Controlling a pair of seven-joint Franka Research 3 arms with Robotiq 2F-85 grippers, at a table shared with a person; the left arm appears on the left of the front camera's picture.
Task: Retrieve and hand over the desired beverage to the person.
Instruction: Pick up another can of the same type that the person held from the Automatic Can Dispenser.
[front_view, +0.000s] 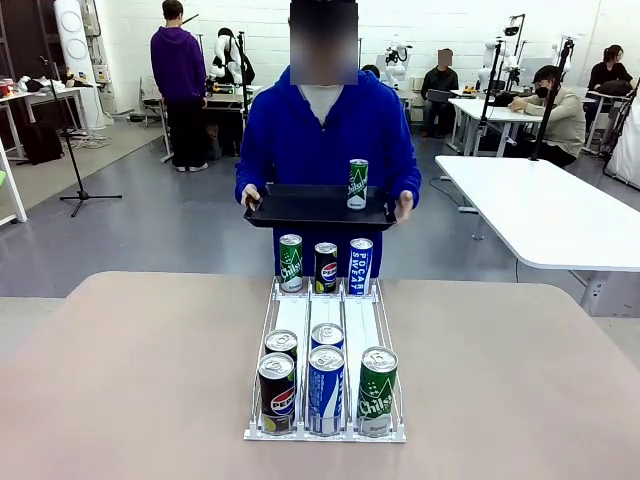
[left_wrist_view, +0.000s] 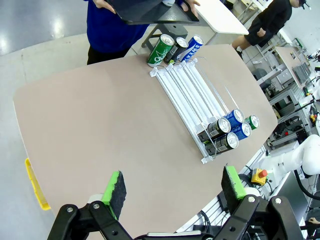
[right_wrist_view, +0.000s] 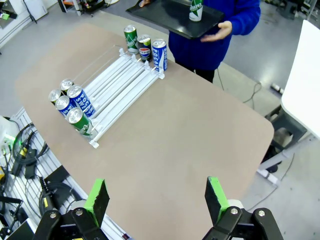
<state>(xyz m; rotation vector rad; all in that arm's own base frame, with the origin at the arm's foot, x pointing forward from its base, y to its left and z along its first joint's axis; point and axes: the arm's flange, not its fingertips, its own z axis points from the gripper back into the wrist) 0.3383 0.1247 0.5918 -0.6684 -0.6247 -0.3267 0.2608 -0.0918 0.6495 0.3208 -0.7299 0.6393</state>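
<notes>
My left gripper (left_wrist_view: 174, 185) and right gripper (right_wrist_view: 156, 194) both gape wide over the table (front_view: 130, 370), gripping nothing. At the far side the person (front_view: 320, 130) holds a black tray (front_view: 300, 208) with a green can (front_view: 357, 184) upright on its right end, just beyond the can rack (front_view: 293, 315).

Bright even overhead light, soft shadows, wrist views edge-warped.
</notes>
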